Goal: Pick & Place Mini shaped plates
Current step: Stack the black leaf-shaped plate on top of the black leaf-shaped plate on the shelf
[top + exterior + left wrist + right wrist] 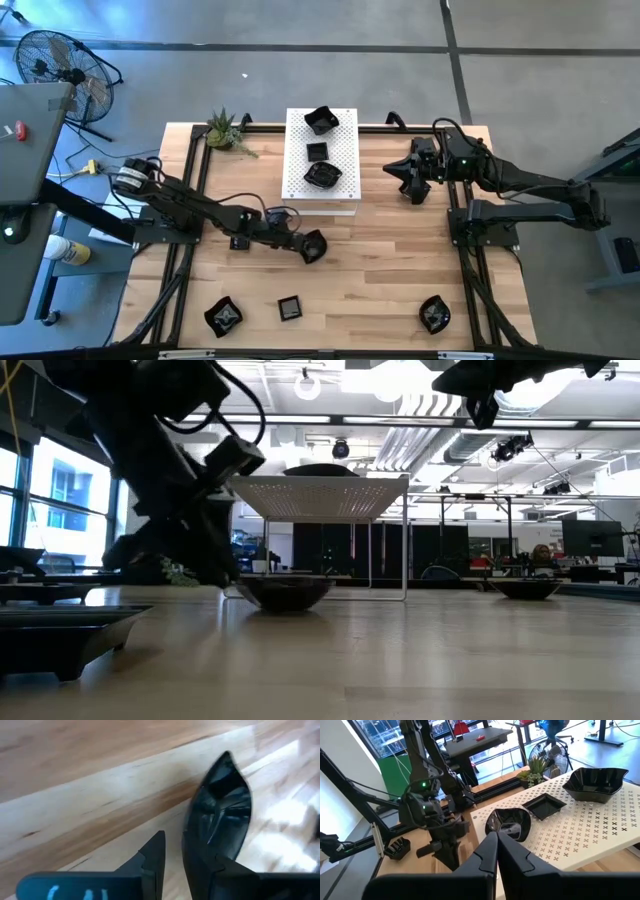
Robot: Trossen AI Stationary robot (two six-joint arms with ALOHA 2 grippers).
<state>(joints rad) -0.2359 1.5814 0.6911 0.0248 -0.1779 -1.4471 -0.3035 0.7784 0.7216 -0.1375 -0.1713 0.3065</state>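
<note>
Your left gripper [312, 247] is beside a leaf-shaped plate's [220, 815] rim, low on the table [380, 290]. Your right gripper [496, 851], jaws shut empty, hangs beside the white board [345, 160].

- Grey concrete floor [300, 60] around the wooden table [380, 270].
- Black floor fan [55, 65] nearby.
- Ceiling lights [400, 380], windows [60, 495] behind.

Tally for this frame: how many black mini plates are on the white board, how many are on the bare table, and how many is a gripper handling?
Plates on the white perforated board: 3
Plates loose on the wooden table: 5
Plate at the left gripper: 1
Total: 9
</note>
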